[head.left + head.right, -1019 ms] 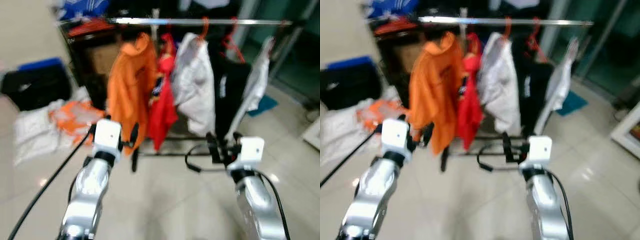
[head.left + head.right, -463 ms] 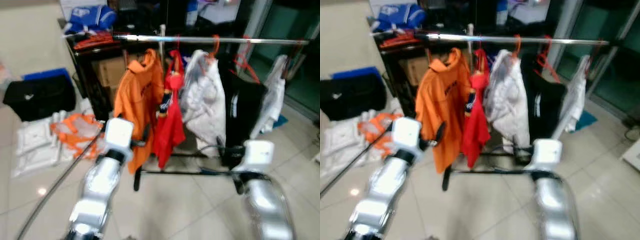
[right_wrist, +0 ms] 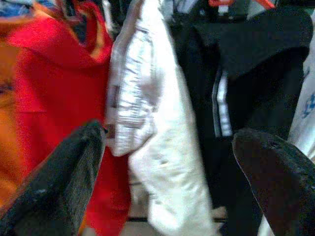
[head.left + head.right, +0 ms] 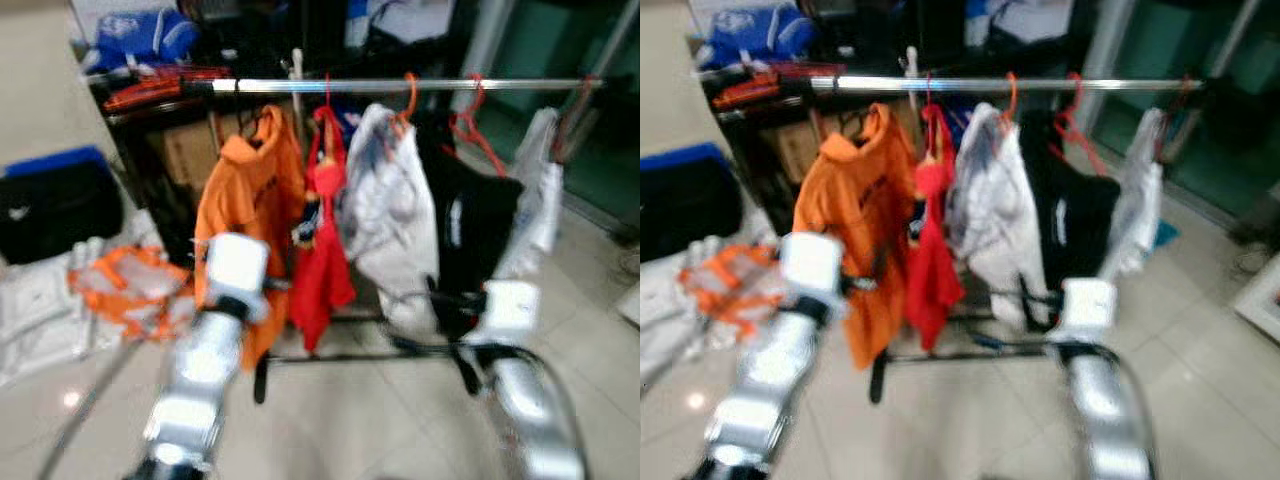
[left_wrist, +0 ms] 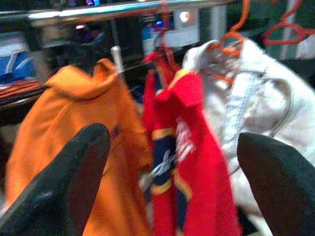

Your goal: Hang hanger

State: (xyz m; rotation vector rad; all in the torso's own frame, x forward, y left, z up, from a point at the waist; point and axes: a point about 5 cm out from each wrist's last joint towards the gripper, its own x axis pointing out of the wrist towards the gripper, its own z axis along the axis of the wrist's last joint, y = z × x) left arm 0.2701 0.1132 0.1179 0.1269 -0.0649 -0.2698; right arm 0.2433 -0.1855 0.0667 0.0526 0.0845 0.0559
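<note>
A silver rail (image 4: 400, 85) carries an orange garment (image 4: 245, 190), a red one (image 4: 325, 250), a white jacket (image 4: 395, 210), a black top (image 4: 475, 230) and a pale garment (image 4: 540, 190). An orange-red hanger (image 4: 475, 125) holds the black top. My left gripper (image 5: 172, 142) is open, held up in front of the orange and red garments, with nothing between its fingers. My right gripper (image 3: 170, 137) is open too, facing the white jacket and black top, and holds nothing. Both arms (image 4: 210, 370) reach forward, short of the rack.
The rack's black base bar (image 4: 340, 355) runs low across the tiled floor. A black bag (image 4: 55, 205) and orange and white bags (image 4: 130, 285) lie on the floor at the left. A dark shelf (image 4: 180, 150) with boxes stands behind the rack. Glass doors (image 4: 560, 50) are at the right.
The whole picture has shifted and blurred, so the camera has moved; the rack now looks slightly nearer. Both arms stay raised in much the same pose.
</note>
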